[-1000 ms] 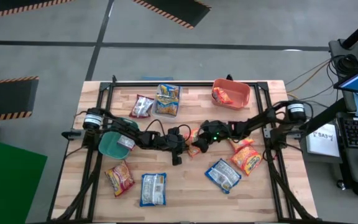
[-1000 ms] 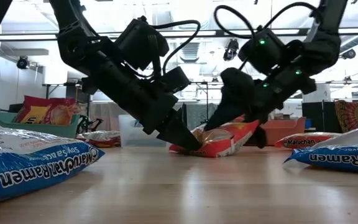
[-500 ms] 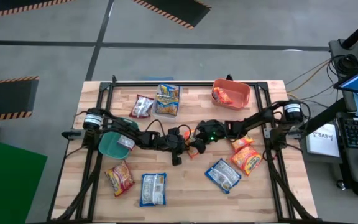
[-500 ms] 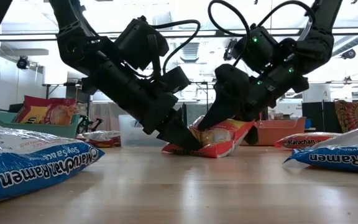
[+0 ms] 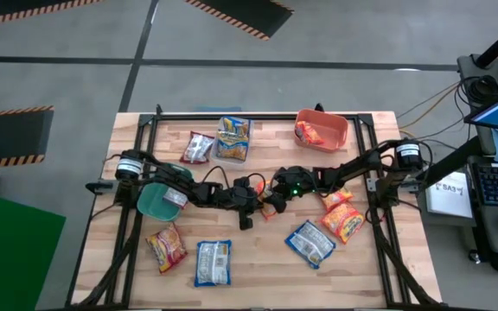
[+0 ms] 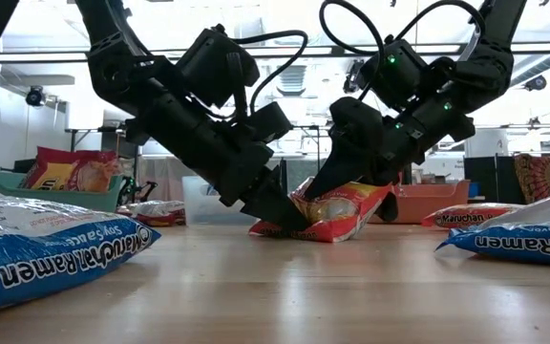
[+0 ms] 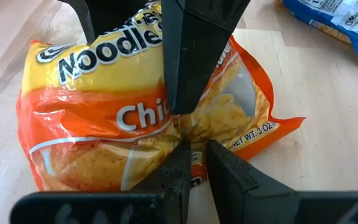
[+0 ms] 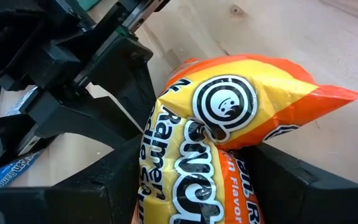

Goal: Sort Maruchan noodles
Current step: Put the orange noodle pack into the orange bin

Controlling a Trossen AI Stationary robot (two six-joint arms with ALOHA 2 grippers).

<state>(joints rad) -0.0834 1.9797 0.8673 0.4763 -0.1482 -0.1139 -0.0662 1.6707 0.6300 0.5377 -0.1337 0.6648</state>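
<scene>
An orange-and-yellow Maruchan noodle packet lies at the table's middle, between my two grippers. My left gripper reaches in from the table's left and is shut on the packet's near seam. My right gripper comes from the table's right and is part open around the same packet; one of its fingers crosses in front of the packet in the left wrist view. Other packets lie loose around them. My left gripper pinches the packet's crimped edge between its two fingers, slanting down from the table's left. That end of the packet sits on the table. My right gripper has the packet's body between its two fingers, slanting down from the table's right. The wrapper bulges between them, and the packet's end on the right of the low view is tilted up off the table.
An orange bin with an orange packet stands at the far right, a teal bin under the left arm. Loose packets lie at the far middle, near left and near right.
My right gripper has moved a little toward the table's left and partly closed its fingers around the packet. The packet has been squeezed up: one end now stands tilted off the table while the end in my left gripper stays down.
</scene>
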